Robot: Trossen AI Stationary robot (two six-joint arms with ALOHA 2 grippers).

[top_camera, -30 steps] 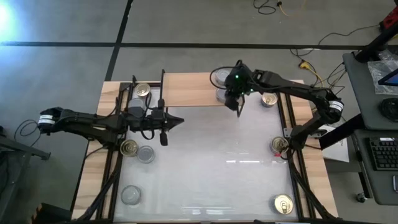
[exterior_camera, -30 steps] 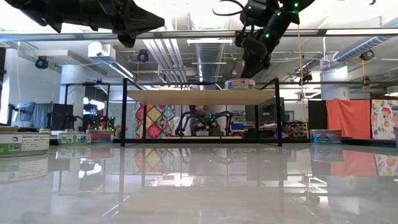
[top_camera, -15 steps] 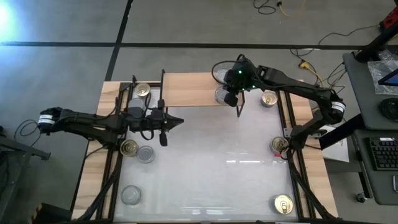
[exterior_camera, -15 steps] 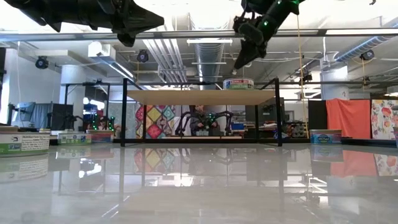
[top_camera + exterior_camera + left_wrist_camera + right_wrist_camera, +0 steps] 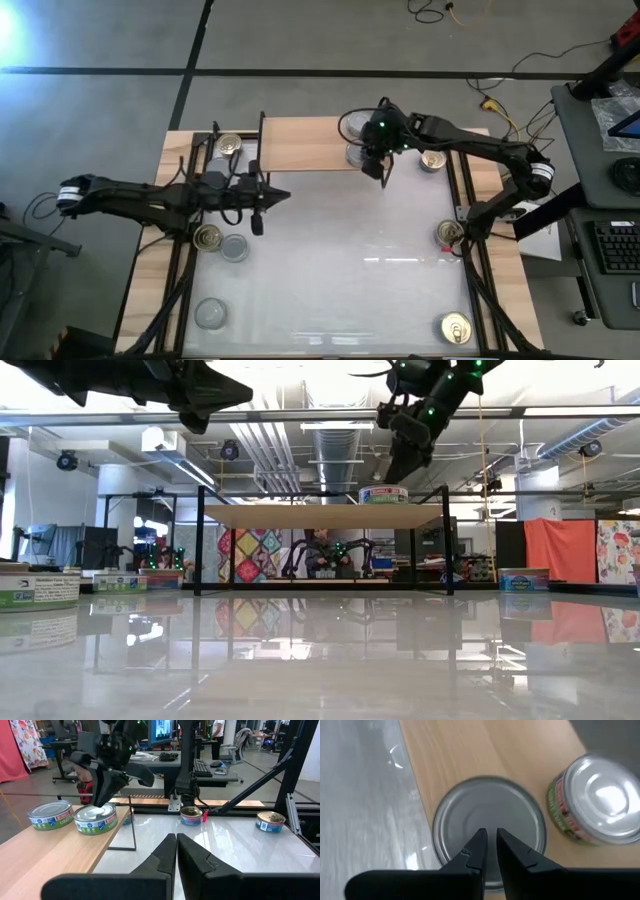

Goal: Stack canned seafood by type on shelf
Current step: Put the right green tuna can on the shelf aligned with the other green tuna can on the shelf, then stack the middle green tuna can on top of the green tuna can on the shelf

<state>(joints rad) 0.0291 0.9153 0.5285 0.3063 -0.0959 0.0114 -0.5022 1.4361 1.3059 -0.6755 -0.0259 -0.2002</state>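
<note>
Bench: white bench [image 5: 330, 260], wood edges, shelf [image 5: 305, 143] at its far side.
Shelf: two silver tins [image 5: 95, 817] near its right end.
Right pincer [image 5: 488, 842]: narrow, empty, above one tin.
Left pincer [image 5: 176, 851]: fingers together, empty, over the bench's left part.
Bench tins: gold-lidded tin [image 5: 207, 236], others apart.

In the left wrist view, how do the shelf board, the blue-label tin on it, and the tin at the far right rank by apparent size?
1. Shelf board, largest.
2. Blue-label tin.
3. Far-right tin, smallest; it stands farther from the camera, so the two tins' true sizes may match.
</note>
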